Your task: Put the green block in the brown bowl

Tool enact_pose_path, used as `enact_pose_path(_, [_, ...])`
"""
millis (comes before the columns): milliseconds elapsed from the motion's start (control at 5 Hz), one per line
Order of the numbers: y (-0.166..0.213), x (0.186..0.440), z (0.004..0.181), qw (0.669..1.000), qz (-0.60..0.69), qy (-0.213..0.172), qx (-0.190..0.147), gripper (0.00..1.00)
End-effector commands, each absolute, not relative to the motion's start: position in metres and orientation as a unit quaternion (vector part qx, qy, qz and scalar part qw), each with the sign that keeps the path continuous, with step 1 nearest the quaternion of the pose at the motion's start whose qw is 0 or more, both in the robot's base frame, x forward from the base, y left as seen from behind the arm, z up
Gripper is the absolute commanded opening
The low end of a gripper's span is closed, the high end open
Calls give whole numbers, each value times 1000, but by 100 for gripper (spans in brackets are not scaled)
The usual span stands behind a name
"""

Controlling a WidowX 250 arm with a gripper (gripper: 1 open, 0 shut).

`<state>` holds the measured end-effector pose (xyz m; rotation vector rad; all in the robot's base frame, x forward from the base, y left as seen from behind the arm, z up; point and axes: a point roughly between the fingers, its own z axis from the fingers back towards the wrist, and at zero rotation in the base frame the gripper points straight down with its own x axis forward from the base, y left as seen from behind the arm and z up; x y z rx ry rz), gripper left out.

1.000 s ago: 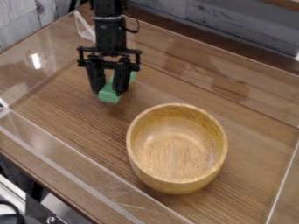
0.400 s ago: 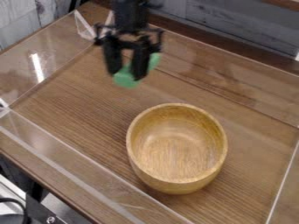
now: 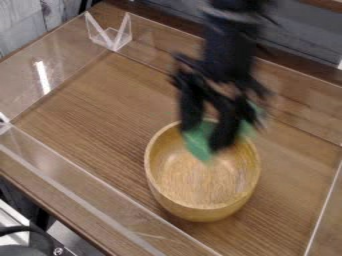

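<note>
Gripper (image 3: 211,128), motion-blurred, sits right of frame center, fingers clamped on the green block (image 3: 201,140). Block hangs over the upper rim of the brown bowl (image 3: 201,195), which rests lower right of center on the wooden table (image 3: 94,110). Clear plastic walls border the table.

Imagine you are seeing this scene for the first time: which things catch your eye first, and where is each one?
The dark, motion-blurred claw stands out first, right of centre, hanging over the far rim of the brown bowl. Next comes the bright green block pinched in the claw, above the inside of the bowl and not yet released. The large light-wood bowl itself fills the lower middle of the wooden table.
</note>
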<state>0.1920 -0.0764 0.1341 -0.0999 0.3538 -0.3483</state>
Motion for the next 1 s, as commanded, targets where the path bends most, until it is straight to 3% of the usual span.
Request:
enact_pose_path(0, [-123,178,129,969,-202,141,-34,0])
enact_pose_path(200, [-133,179,117,971,-200,130,-32,0])
enact_pose_path(600, [-88,182,134,984,-129,114,-39,0])
enact_pose_path(800, [-77,182,133,989,-95,102,-44,0])
